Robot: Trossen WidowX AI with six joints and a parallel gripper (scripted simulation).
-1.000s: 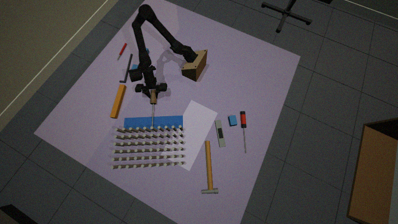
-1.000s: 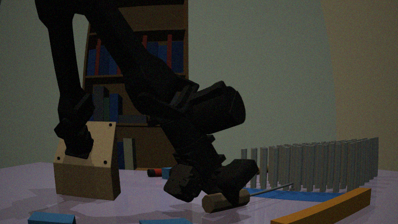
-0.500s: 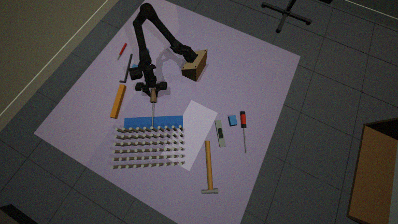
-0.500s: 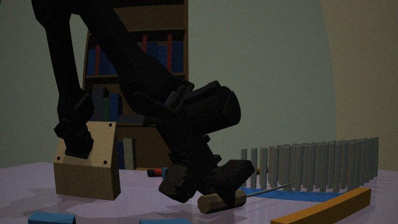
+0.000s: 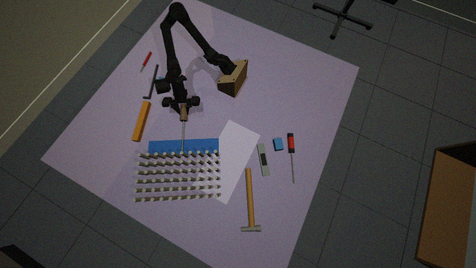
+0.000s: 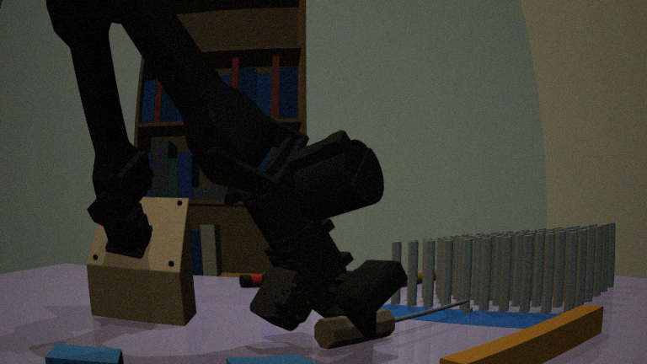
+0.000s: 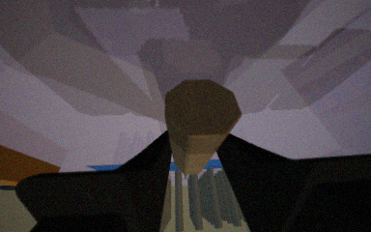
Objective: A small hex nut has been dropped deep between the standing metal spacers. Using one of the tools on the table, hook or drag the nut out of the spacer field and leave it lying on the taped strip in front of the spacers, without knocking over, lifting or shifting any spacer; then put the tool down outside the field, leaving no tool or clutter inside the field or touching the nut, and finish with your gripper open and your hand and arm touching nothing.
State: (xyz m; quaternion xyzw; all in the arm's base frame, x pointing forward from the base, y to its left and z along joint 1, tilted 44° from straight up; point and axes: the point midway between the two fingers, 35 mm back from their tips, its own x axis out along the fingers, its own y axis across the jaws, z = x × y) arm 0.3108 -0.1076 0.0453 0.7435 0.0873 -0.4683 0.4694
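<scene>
My gripper [image 5: 183, 107] [image 6: 355, 314] [image 7: 192, 133] is shut on the wooden handle [image 5: 183, 113] [image 6: 334, 331] [image 7: 200, 113] of a hook tool. It holds the tool low over the mat. The tool's thin metal rod [image 5: 182, 136] [image 6: 429, 310] reaches across the blue taped strip [image 5: 163, 144] [image 6: 477, 318] [image 7: 103, 167]. Its tip is at the front row of the standing grey spacers [image 5: 175, 175] [image 6: 515, 269] [image 7: 213, 200]. All spacers in view stand upright. The hex nut is hidden among them.
An orange bar [image 5: 141, 121] [image 6: 525, 340], a black L-key [image 5: 152, 82] and a small red screwdriver [image 5: 145, 59] lie on the left. The arm's wooden base [image 5: 233, 77] [image 6: 142, 264] stands behind. A white sheet [image 5: 238, 138], grey bar [image 5: 263, 159], blue block [image 5: 277, 143], screwdriver [image 5: 290, 149] and T-tool [image 5: 250, 198] lie on the right.
</scene>
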